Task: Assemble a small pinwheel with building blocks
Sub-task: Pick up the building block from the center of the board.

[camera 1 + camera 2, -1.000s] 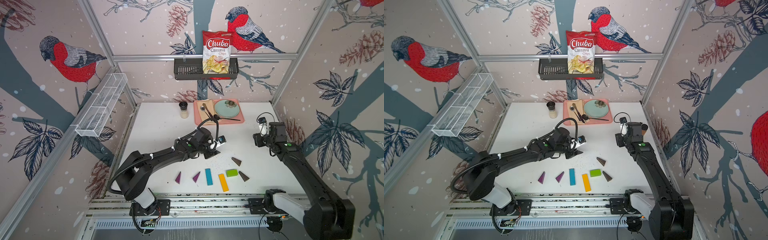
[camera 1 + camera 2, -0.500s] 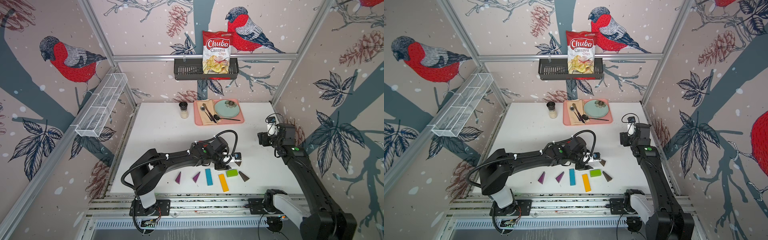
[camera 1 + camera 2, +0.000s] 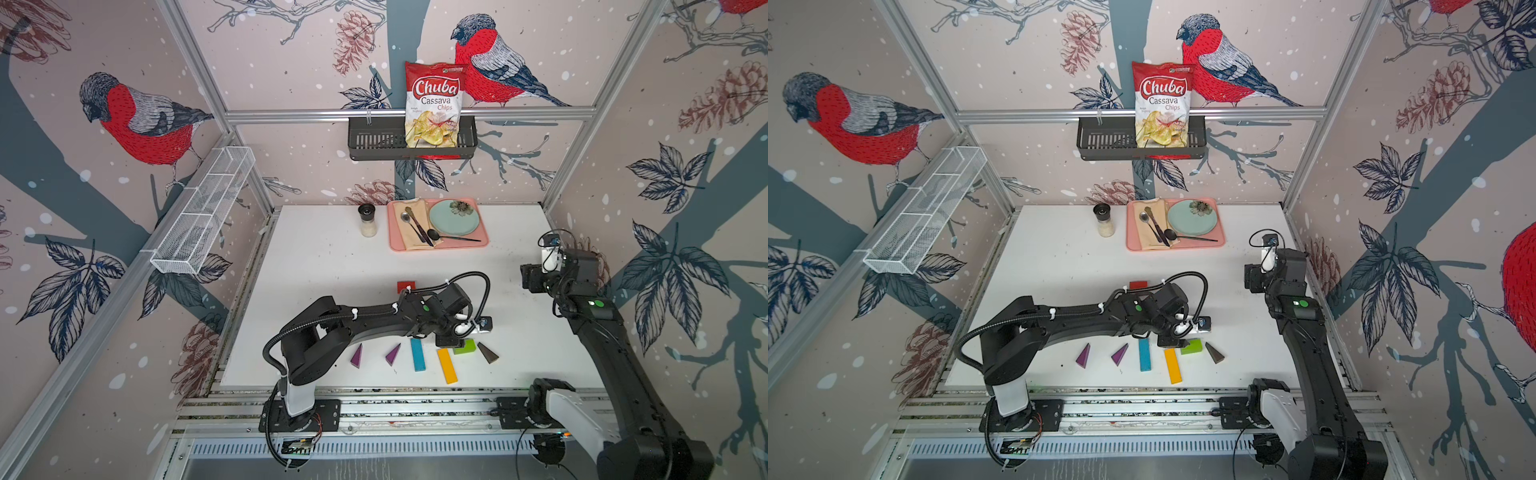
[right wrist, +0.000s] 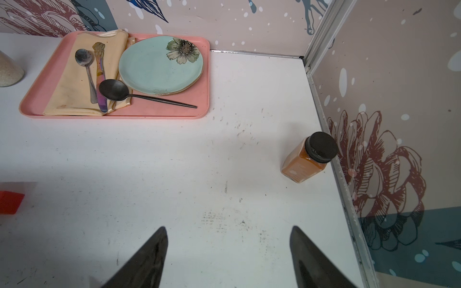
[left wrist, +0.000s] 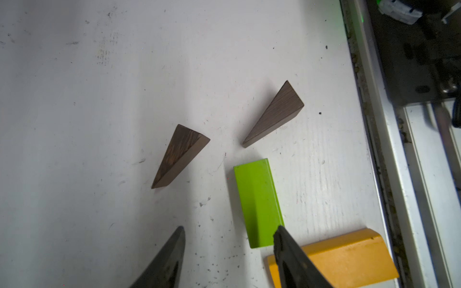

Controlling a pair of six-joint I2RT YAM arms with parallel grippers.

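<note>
Loose building blocks lie along the table's front: two purple wedges (image 3: pixel 357 356) (image 3: pixel 393 354), a blue bar (image 3: pixel 417 354), a yellow bar (image 3: pixel 447 365), a green brick (image 3: pixel 464 347) and two brown wedges (image 3: pixel 487 352). The left wrist view shows the second brown wedge (image 5: pixel 180 154) beside the first (image 5: pixel 275 114). A red brick (image 3: pixel 406 286) lies alone mid-table. My left gripper (image 5: pixel 229 228) hangs open over the green brick's (image 5: pixel 258 202) near end, with one fingertip (image 5: pixel 279 232) at its corner. My right gripper (image 4: pixel 228 228) is open above bare table near the right wall. No pinwheel is formed.
A pink tray (image 3: pixel 436 247) with plate and cutlery and a shaker (image 3: pixel 368 220) stand at the back. An orange bottle (image 4: pixel 304 159) stands against the right wall. The metal rail (image 5: pixel 389 149) runs just beyond the blocks at the table's front edge.
My left gripper swung from the red brick mid-table to the front right, over the green brick, its jaws a little wider. The right arm drew back toward the right wall and opened wider.
</note>
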